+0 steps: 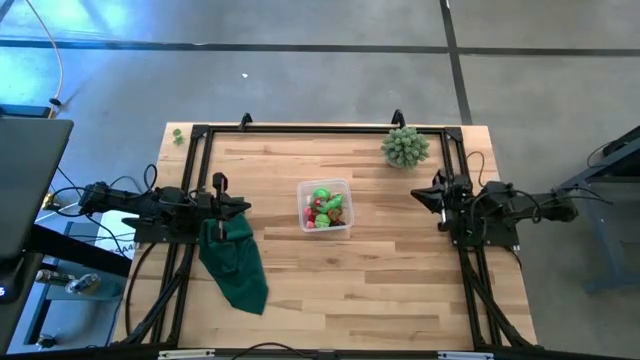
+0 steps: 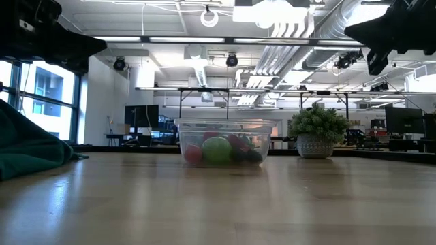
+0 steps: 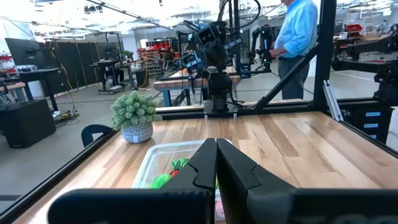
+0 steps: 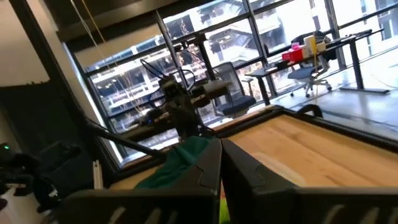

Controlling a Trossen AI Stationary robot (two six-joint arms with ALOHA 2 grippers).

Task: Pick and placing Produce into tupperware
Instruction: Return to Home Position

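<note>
A: Where does the tupperware stand?

B: The clear tupperware [image 1: 301, 205] sits upright near the middle of the wooden worktop [image 1: 400, 290], open at the top.

A: And the produce?

B: The produce [image 1: 325, 208] lies inside the tupperware, a small heap of bright green, red and pink pieces. In the low view a round green piece rests against the near wall with a red one beside it. One small green bit [image 1: 177, 135] lies well apart from the tupperware, at the far left corner, too small to name.

A: How is the left tool placed?

B: The left tool [image 1: 243, 208] hangs left of the tupperware, near it but apart, pointing toward it. Its wrist view shows the two dark fingers pressed together – nothing between them.

A: The right tool?

B: The right tool [image 1: 416, 194] hangs on the opposite side of the tupperware, also pointing toward it. Its fingers meet tip to tip and hold nothing.

A: Anything else around the tupperware?

B: A dark green cloth [image 1: 237, 262] lies crumpled to its left, partly beneath the left tool. A pale green spiky plant [image 1: 405, 147] in a small pot stands beyond the tupperware to its right. In the left wrist view a person [image 3: 297, 37] in a blue shirt stands in the room past the worktop.
</note>
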